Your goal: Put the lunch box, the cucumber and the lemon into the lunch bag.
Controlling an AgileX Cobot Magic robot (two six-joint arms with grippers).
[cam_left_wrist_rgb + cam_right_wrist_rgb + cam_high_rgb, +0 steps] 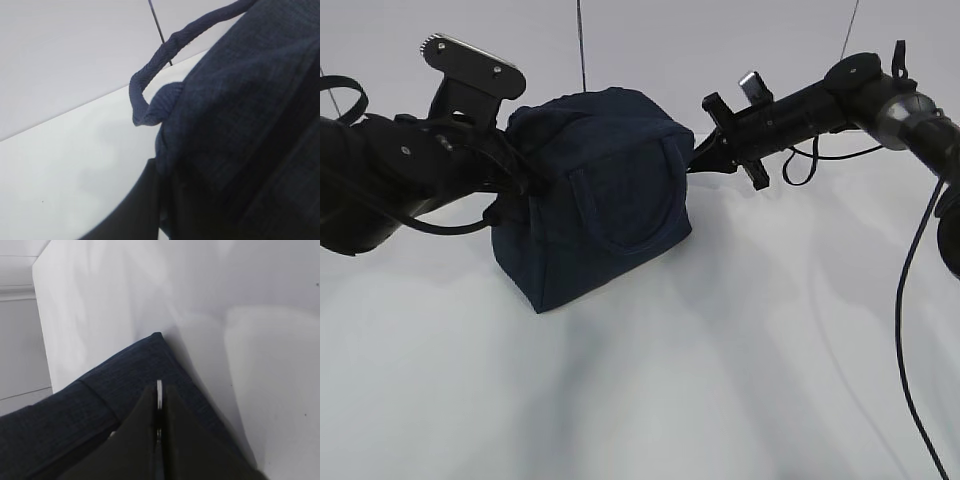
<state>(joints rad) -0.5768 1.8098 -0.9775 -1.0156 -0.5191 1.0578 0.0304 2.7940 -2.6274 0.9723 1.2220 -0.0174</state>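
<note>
Honestly, the lunch bag sits upright mid-table; right gripper clamped on its ring pull, left gripper pinching fabric. A slip could jam the zipper.

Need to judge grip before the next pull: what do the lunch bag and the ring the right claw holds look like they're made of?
Lunch bag: dark navy woven fabric, matte; a fine weave shows and the walls sag softly. Its handle looks like braided webbing of the same colour. Ring pinched in the shut right claw: thin, pale and shiny, probably metal, though only its edge shows.
</note>
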